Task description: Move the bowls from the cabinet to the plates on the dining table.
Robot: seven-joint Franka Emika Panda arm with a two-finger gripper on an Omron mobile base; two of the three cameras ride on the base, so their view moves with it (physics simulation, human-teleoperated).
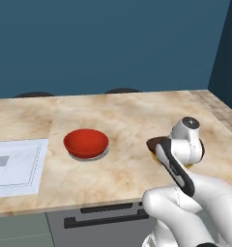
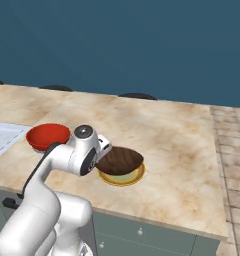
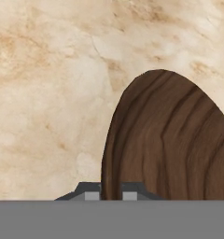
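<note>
Pincer (image 3: 108,190) clamped on rim of brown wood-grain bowl (image 2: 120,160), holding it tilted just above yellowish plate (image 2: 123,177); likely about to lower it there. Red bowl (image 1: 86,143) already sits on greyish plate (image 1: 103,154), at 9 o'clock of brown bowl in left base view: 1 of 2 looks delivered. Marble surface (image 1: 127,116) carries both.

Hidden: greyish plate mostly under red bowl; arm covers brown bowl's near rim; fingertips barely visible in hand view; contact between bowl and plate unclear.

No readable text, label, brand, number or sign appears on anything in these views.
</note>
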